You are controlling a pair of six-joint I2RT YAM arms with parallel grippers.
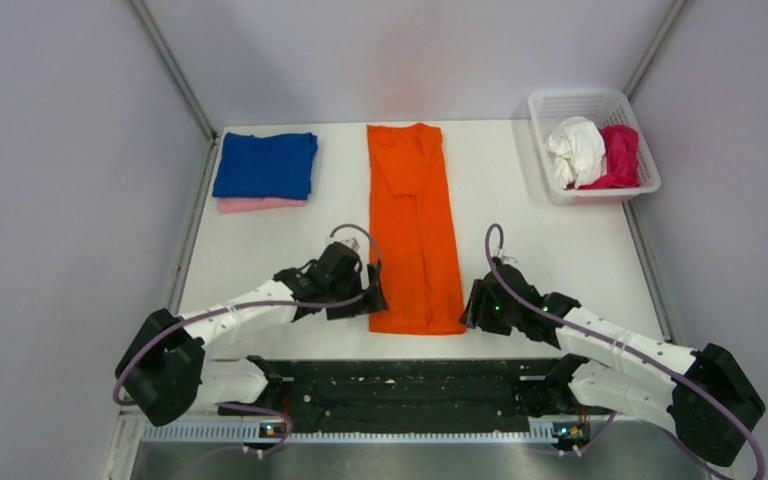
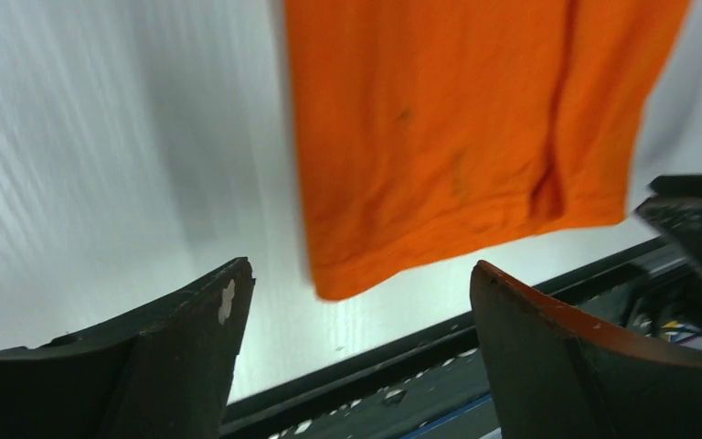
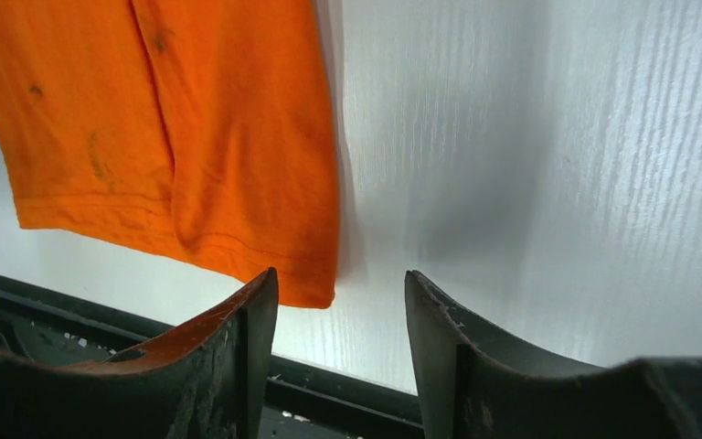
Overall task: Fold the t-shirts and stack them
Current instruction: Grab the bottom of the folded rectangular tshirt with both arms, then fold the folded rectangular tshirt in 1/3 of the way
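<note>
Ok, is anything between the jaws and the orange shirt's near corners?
Nothing visible does. Both sets of jaws stand open beside the orange t-shirt's near hem, one at each corner, with only table surface between.

Five t-shirts: orange (image 1: 415, 230), blue (image 1: 265, 165), pink (image 1: 260, 204), white (image 1: 575, 150), magenta (image 1: 622, 152). One basket (image 1: 580, 98). Two grippers: left gripper (image 2: 356, 274), right gripper (image 3: 340, 279).

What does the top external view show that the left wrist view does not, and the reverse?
Only the top external: the orange shirt at full length, the blue shirt folded on the pink shirt, and the basket holding the white shirt and magenta shirt. Only the left wrist: small dark marks on the orange cloth and its stitched hem. Both: the orange shirt flat on the table, with the left gripper open beside its near corner.
</note>
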